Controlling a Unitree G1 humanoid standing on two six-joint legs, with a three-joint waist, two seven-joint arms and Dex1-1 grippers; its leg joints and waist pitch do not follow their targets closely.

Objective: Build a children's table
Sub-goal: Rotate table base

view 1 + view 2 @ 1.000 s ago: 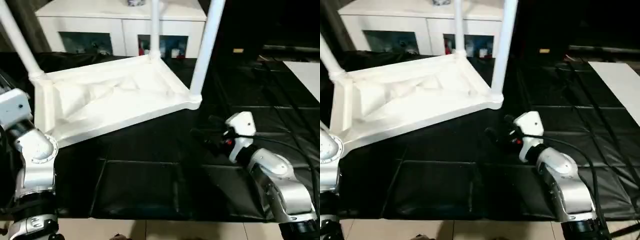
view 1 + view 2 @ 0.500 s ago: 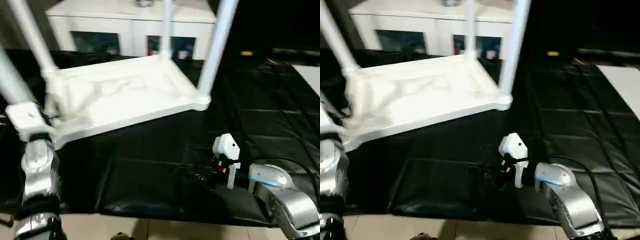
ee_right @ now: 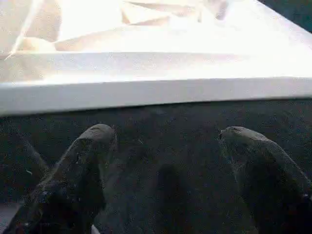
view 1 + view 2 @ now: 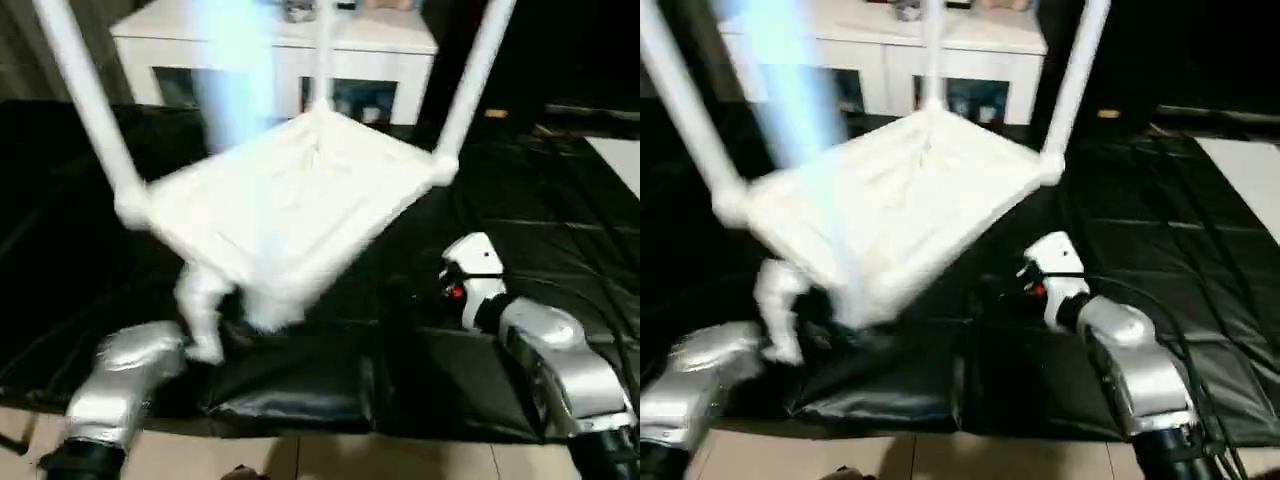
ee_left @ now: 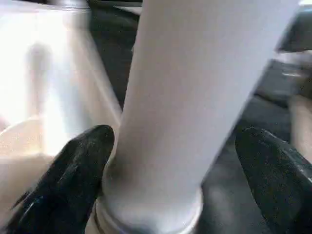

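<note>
The children's table lies upside down on the black mat, its white tabletop [image 4: 300,195] tilted and turned with one corner towards me. Three legs [image 4: 90,110] [image 4: 322,50] [image 4: 475,80] stand up from their sockets. A fourth leg [image 4: 235,80] at the near corner shows as a blur. In the left wrist view that leg [image 5: 195,97] stands in its socket between the wide-apart fingers of my left gripper [image 5: 175,141]; one finger [image 5: 73,170] lies against it, the other stands clear. My right gripper [image 3: 165,136] is open over the mat, facing the tabletop's edge [image 3: 156,90].
A white cabinet [image 4: 270,40] stands behind the mat. The black mat [image 4: 300,390] ends near the pale floor [image 4: 300,460] in front. A flat white board [image 4: 622,160] lies at the far right. Cables run along my right forearm [image 4: 555,365].
The tabletop has swung round and tilted, so a corner now points at me. My left arm has dropped low to the near corner. My right gripper is still beside the tabletop.
</note>
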